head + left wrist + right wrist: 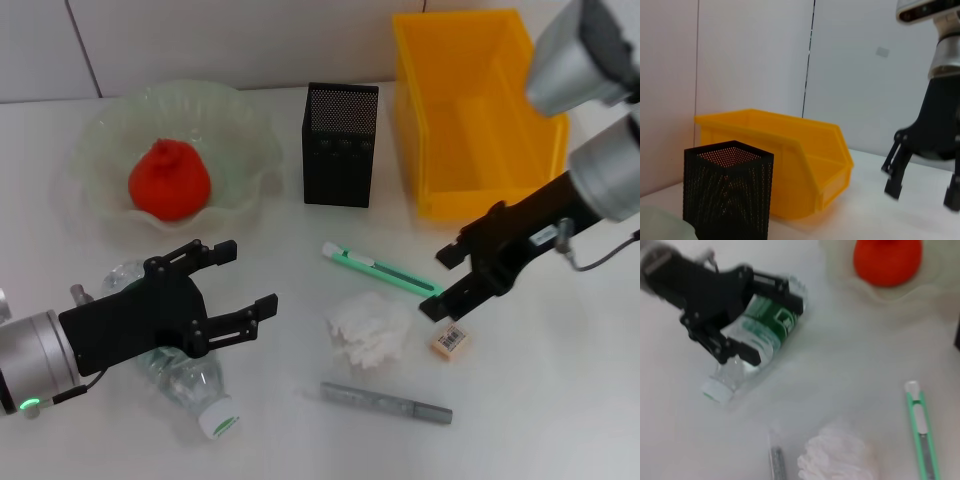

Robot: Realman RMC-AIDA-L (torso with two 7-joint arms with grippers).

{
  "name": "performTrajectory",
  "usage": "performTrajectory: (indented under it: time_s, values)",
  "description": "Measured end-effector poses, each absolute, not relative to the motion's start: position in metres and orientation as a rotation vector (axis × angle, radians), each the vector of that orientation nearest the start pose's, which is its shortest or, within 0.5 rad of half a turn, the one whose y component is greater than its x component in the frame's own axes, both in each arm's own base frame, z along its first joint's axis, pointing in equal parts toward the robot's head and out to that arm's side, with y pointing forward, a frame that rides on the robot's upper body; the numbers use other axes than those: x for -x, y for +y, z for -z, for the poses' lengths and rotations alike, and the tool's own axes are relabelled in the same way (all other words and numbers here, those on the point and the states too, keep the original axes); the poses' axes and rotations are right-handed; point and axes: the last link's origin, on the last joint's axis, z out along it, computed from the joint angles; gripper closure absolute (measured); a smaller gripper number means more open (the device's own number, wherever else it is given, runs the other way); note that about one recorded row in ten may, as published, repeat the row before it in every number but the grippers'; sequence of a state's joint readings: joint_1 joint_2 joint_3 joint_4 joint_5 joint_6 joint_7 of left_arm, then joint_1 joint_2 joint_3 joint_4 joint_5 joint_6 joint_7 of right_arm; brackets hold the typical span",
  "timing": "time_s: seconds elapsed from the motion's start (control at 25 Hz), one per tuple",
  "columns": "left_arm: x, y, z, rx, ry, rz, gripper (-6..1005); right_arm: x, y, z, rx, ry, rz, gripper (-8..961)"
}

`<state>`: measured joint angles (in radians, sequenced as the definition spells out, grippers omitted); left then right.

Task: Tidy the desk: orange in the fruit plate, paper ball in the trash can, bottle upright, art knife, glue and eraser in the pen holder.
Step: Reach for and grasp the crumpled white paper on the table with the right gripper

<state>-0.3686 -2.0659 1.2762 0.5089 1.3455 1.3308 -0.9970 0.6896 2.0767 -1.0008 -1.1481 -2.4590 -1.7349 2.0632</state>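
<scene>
While the bottle (pixel 178 372) lies on its side on the bench (pixel 560 410), its white cap points toward the robot and its base away toward the fruit plate (pixel 250 170), so its long axis runs steeply across the left claw's line of reach. Left claw (pixel 235 300): directly above the bottle's labelled middle, prongs apart, held level above the body but not yet closed on it; in the right wrist view the green label shows between them. Judged the nearer arm for setting the bottle upright. Orange (pixel 168 180): already in the fruit plate, beyond the left claw. Right claw (pixel 442 283): well apart from the bottle, prongs apart, hovering over the art knife (pixel 380 269) tip, eraser (pixel 450 340) just beneath it.
</scene>
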Motion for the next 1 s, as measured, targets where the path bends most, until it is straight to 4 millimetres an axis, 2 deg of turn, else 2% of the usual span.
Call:
performTrajectory:
  time_s: [0.12,0.52,0.8,1.0]
  values:
    - [0.268,0.297,0.053,2.624,-0.419,0.818,132,-0.19,0.36,-0.005,2.952,0.749,0.26,137]
    - [0.267,0.298,0.054,2.624,-0.418,0.819,133,-0.187,0.368,0.033,2.968,0.699,0.318,156]
    - [0.266,0.299,0.054,2.625,-0.416,0.82,132,-0.185,0.367,0.053,2.985,0.676,0.33,169]
    - [0.266,0.299,0.055,2.626,-0.415,0.82,132,-0.187,0.368,0.058,2.977,0.684,0.334,178]
